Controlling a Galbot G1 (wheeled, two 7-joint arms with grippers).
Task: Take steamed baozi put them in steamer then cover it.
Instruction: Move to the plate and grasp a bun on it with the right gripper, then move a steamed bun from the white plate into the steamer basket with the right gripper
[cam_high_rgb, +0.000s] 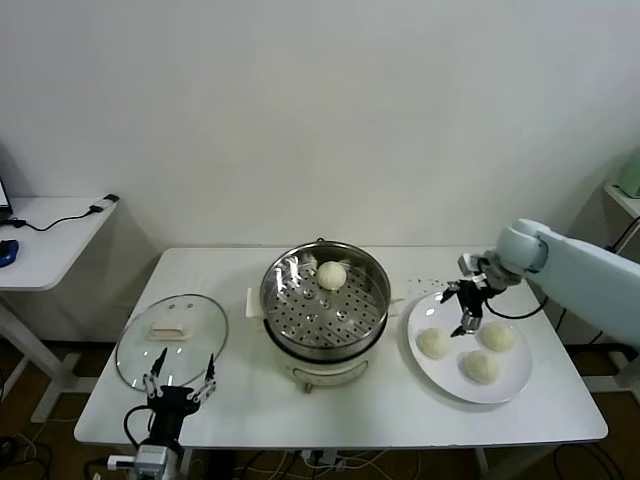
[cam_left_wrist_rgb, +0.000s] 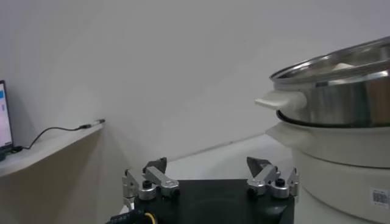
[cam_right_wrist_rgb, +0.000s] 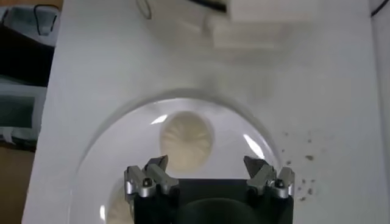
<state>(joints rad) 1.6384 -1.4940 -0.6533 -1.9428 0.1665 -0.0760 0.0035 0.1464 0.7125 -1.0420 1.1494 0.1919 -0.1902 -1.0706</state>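
The steamer (cam_high_rgb: 325, 305) stands mid-table with one baozi (cam_high_rgb: 332, 275) on its perforated tray. Three baozi lie on the white plate (cam_high_rgb: 515, 375) to its right: one (cam_high_rgb: 433, 343) nearest the steamer, one (cam_high_rgb: 497, 336) at the far right and one (cam_high_rgb: 480, 367) in front. My right gripper (cam_high_rgb: 458, 312) hovers open and empty over the plate, above them. In the right wrist view it (cam_right_wrist_rgb: 207, 161) hangs over a baozi (cam_right_wrist_rgb: 186, 140). The glass cover (cam_high_rgb: 170, 340) lies flat at the front left. My left gripper (cam_high_rgb: 182, 378) is open and empty at the table's front edge, just in front of the cover.
The steamer's metal wall and white base (cam_left_wrist_rgb: 341, 103) fill one side of the left wrist view. A side desk (cam_high_rgb: 50, 225) with a cable stands off to the left. The white wall is close behind the table.
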